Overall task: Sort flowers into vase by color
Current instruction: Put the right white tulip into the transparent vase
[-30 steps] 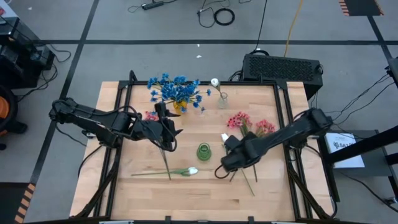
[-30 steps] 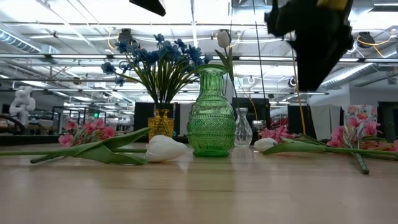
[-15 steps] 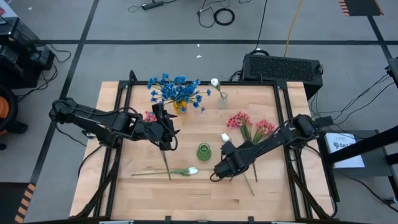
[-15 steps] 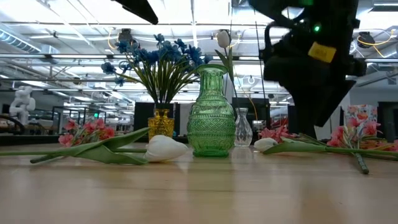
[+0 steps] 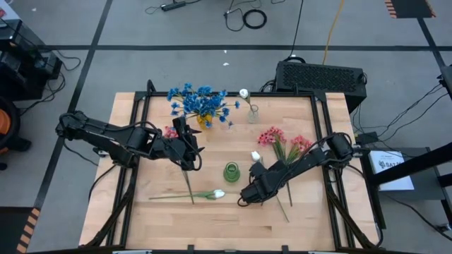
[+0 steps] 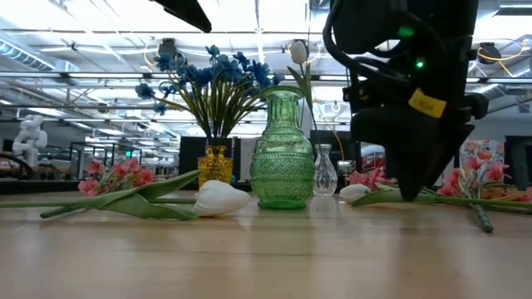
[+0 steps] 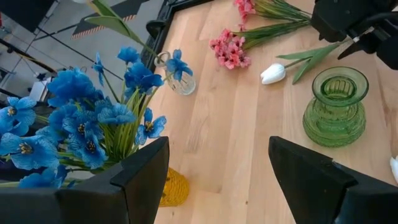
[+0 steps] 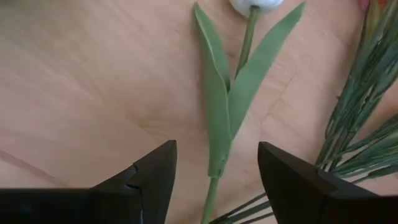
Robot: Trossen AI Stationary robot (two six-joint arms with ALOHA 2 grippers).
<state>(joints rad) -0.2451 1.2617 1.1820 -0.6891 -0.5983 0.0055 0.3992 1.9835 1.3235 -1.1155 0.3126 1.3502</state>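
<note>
My right gripper (image 8: 217,155) (image 5: 245,197) is open and low over the table, pointing steeply down. Its fingers stand on either side of the stem and leaves of a white tulip (image 8: 228,93) lying flat, bud (image 5: 256,156) toward the far side, without touching it. My left gripper (image 7: 217,149) (image 5: 192,155) hangs open and high near the blue flowers (image 5: 200,103) in a yellow vase (image 7: 169,186). A green vase (image 5: 231,171) stands mid-table. A second white tulip (image 5: 212,194) lies near the front. Pink flowers (image 5: 286,141) lie at the right, with one more sprig (image 5: 171,131) at the left.
A small clear vase (image 5: 252,113) with a white tulip stands at the far edge beside the blue bunch. Green stems of the pink flowers (image 8: 354,124) lie close to my right gripper. A black box (image 5: 321,75) sits behind the table. Bare wood lies along the near edge.
My right gripper has come down toward the table and a little toward its left edge, ending low over the white tulip's stem, its fingers still apart. The flowers and vases have kept their places.
</note>
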